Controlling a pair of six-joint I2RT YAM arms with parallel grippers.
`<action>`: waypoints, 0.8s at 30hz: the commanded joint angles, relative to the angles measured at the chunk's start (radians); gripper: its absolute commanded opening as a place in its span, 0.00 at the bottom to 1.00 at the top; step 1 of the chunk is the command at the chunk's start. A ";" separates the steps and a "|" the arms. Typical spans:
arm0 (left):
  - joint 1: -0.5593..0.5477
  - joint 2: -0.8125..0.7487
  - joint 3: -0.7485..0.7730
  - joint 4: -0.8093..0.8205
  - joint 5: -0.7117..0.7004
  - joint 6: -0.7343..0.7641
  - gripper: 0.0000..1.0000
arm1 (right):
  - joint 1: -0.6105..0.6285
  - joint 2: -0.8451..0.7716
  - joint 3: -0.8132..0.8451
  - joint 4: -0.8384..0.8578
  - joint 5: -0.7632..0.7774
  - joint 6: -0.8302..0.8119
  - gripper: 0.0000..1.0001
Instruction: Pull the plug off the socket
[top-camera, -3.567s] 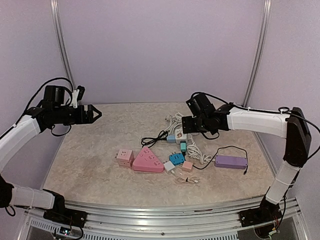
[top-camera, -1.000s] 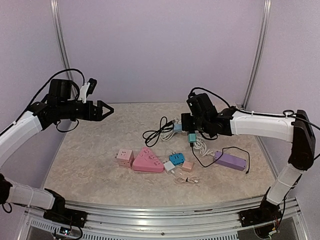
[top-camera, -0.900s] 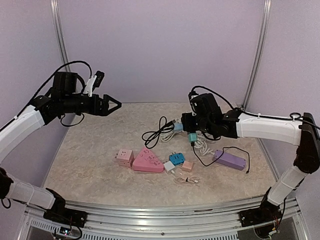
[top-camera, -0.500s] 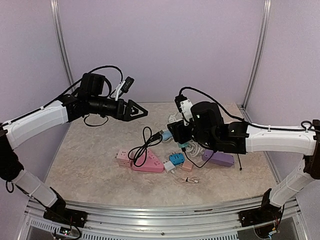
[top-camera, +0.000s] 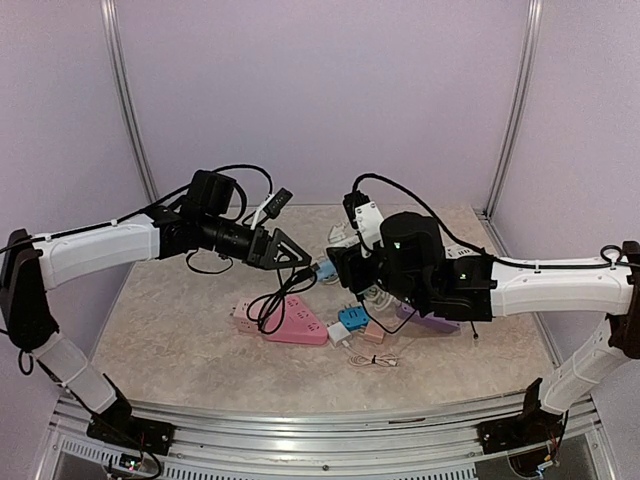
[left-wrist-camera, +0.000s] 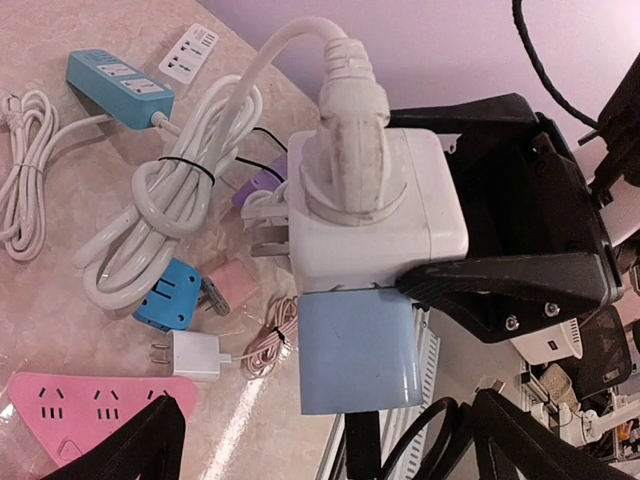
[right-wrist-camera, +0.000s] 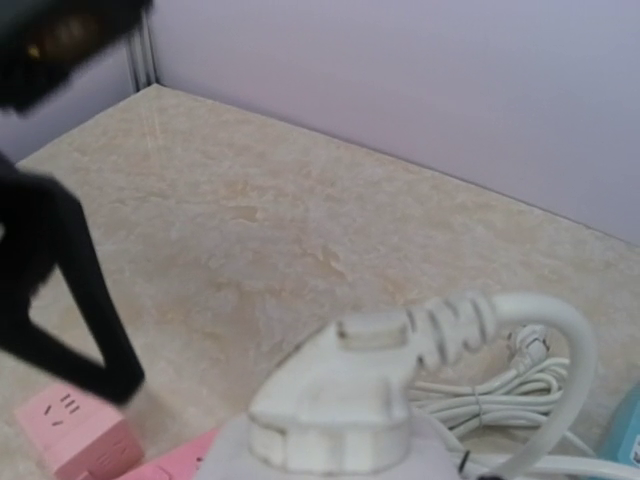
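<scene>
The plug (left-wrist-camera: 355, 350), a blue block, sits in one face of the white socket (left-wrist-camera: 375, 215), which the right tool (left-wrist-camera: 420, 200) clamps in mid-air above the tabletop (top-camera: 180, 320). If the left tool (top-camera: 302, 260) closes on the plug's black cable (top-camera: 268, 300) or too near the socket, the pull would likely strain the cable or wrench the socket from that grip. Both arms reach inward and meet over the middle, the left tool's fingers (left-wrist-camera: 130, 450) spread wide with the plug just ahead of their tips.

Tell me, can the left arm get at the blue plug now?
Probably yes: the open left gripper faces the blue plug on the white socket cube, and nothing stands between them.
</scene>
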 joint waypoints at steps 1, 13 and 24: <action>-0.021 0.037 0.012 -0.007 0.028 -0.008 0.95 | 0.015 -0.025 0.051 0.173 0.037 -0.031 0.00; -0.030 0.057 0.004 0.024 0.055 -0.019 0.72 | 0.014 0.019 0.095 0.144 -0.009 -0.028 0.00; -0.043 0.061 0.004 0.025 0.067 -0.022 0.61 | 0.019 0.035 0.107 0.151 -0.007 -0.019 0.00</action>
